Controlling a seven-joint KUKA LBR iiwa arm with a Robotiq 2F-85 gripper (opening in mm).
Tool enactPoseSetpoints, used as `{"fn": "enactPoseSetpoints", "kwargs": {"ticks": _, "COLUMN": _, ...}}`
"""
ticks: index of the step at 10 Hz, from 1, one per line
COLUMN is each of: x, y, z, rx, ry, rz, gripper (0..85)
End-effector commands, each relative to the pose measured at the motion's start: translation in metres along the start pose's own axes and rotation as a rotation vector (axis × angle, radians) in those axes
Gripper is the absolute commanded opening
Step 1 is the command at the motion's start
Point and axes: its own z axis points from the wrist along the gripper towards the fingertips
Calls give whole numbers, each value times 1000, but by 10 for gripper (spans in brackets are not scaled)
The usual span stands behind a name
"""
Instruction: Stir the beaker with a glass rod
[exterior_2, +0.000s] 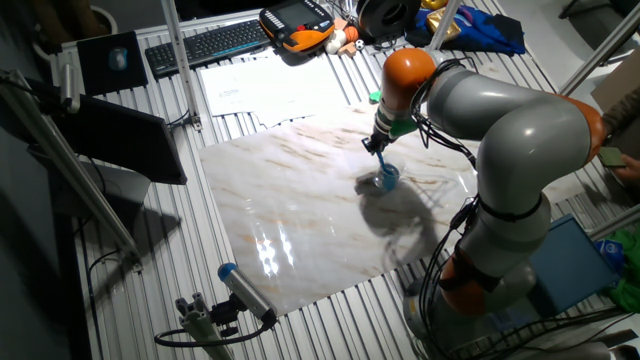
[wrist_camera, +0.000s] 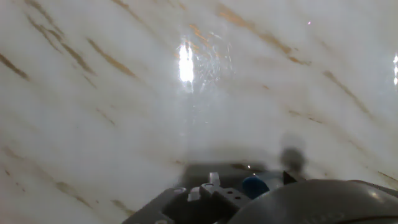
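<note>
Hovered over the marble slab, gripper low and just above the beaker, right of the slab's centre. Clamped on the glass rod, going by the fixed view, with the blue stick slanting down from the fingers into the cup. Showed little in the hand view: blurred marble, a blue blob at the bottom edge. Lay apart at the near left edge, a blue-capped tube
</note>
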Motion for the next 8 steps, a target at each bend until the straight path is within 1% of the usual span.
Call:
{"fn": "enactPoseSetpoints", "kwargs": {"ticks": 1, "x": 0, "y": 0, "z": 0, "rx": 0, "ry": 0, "rz": -4, "gripper": 340}}
{"fn": "enactPoseSetpoints", "kwargs": {"ticks": 2, "x": 0, "y": 0, "z": 0, "rx": 1, "ry": 3, "rz": -10, "gripper": 170}}
{"fn": "enactPoseSetpoints", "kwargs": {"ticks": 5, "x": 1, "y": -1, "z": -2, "rx": 6, "ry": 18, "rz": -35, "gripper": 170}}
{"fn": "enactPoseSetpoints", "kwargs": {"ticks": 8, "x": 2, "y": -1, "z": -4, "rx": 14, "ry": 22, "rz": -41, "gripper": 170}}
